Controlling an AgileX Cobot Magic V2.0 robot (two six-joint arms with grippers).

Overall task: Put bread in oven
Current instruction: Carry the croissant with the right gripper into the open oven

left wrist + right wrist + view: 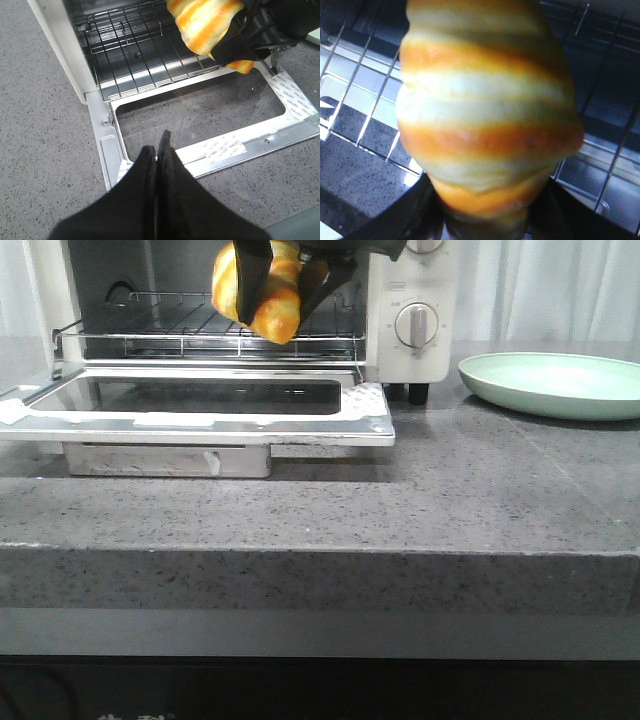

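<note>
The bread [262, 290], a glossy golden roll with orange-brown stripes, hangs in front of the oven's [385, 340] open mouth, just above the wire rack [150, 337]. My right gripper [275, 312] is shut on it, black fingers on both sides. In the right wrist view the bread [485, 115] fills the frame over the rack [365, 100], with the right gripper [485, 220] clamped round its lower end. The left wrist view shows my left gripper [159, 150] shut and empty, hovering over the near corner of the lowered glass door [200, 115], and the bread [205, 22] beyond it.
The oven door [200, 405] lies flat open toward me over the grey stone counter [450, 500]. A pale green plate [555, 383] sits empty at the right of the oven. Knobs [416, 324] line the oven's right panel.
</note>
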